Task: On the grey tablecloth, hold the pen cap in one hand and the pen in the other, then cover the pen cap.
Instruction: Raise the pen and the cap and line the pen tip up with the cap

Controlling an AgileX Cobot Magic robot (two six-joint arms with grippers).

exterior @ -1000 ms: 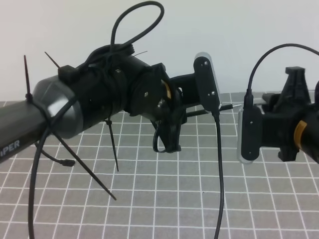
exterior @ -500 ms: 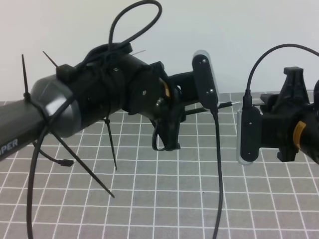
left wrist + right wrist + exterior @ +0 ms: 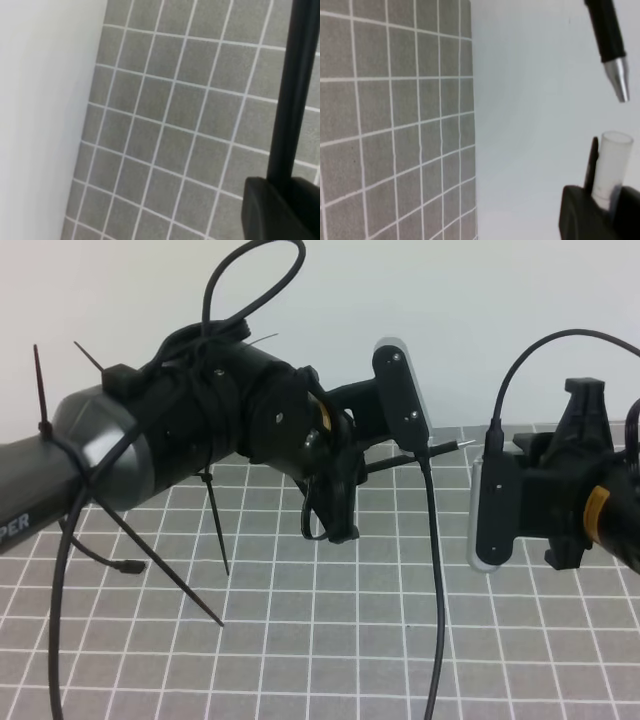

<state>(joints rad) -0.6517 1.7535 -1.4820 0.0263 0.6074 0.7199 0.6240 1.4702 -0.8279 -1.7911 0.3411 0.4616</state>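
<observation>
My left gripper (image 3: 360,468) is shut on the thin black pen (image 3: 415,457) and holds it level above the grey tablecloth (image 3: 330,640), silvery tip pointing right. In the left wrist view the pen (image 3: 292,90) runs up from the gripper (image 3: 281,192). My right gripper (image 3: 520,445) faces it from the right. In the right wrist view this gripper (image 3: 607,200) is shut on the translucent pen cap (image 3: 611,165), open end up. The pen tip (image 3: 616,82) hangs just off the cap's mouth, a small gap apart and slightly off line. The cap is hidden in the exterior view.
A white wall (image 3: 450,300) stands behind the cloth's far edge. Black cables (image 3: 437,590) and loose cable ties (image 3: 160,570) hang from the left arm. The right wrist camera housing (image 3: 488,510) sits close to the pen tip.
The left arm has shifted a little left and up, lifting the pen tip slightly. The right gripper with the cap has edged left toward the pen tip.
</observation>
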